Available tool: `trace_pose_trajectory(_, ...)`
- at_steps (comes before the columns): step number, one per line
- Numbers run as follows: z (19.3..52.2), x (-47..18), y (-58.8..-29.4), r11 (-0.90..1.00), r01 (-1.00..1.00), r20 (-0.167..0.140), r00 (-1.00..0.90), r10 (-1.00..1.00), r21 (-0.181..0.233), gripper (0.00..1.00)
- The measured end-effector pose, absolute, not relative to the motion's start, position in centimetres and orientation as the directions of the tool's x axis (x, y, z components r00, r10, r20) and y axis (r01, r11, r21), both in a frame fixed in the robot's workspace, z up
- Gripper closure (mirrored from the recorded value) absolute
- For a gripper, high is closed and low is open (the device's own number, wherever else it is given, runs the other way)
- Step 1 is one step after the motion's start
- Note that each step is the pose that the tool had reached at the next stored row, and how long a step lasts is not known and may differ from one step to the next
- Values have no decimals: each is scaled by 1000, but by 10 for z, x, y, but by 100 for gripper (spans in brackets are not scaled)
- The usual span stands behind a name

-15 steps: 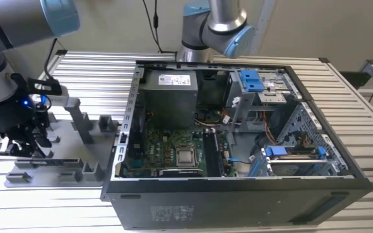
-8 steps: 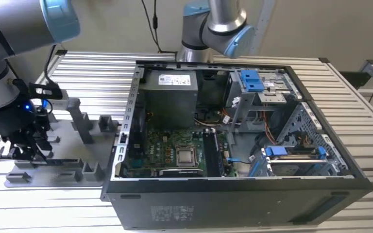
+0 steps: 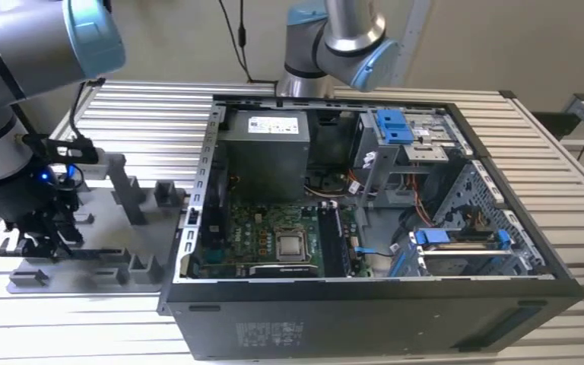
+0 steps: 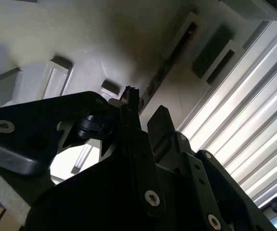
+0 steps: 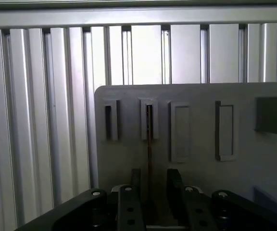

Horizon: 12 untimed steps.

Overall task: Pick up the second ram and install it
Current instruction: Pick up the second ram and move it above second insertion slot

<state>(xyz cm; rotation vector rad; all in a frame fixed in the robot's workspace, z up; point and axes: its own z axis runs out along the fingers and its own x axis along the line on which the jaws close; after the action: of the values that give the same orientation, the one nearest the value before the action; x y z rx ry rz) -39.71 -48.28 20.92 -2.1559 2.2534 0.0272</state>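
Straddling second ram [image 5: 149,132] standing edge-up in grey fixture [image 5: 201,137] slot, claw [image 5: 154,175] spread apart.

No writing can be made out anywhere. Inside the case [image 3: 394,315], a white label [image 3: 277,124] sits on top of the power supply [image 3: 268,156]. A patch of pale print [image 3: 271,333] marks the case's near outer wall. Both are too small to read.
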Motion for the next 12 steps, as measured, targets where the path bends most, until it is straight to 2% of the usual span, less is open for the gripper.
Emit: trace_pose_trajectory(12,197,-398,-484,28,-1000,-28,-28,-999,-3,64)
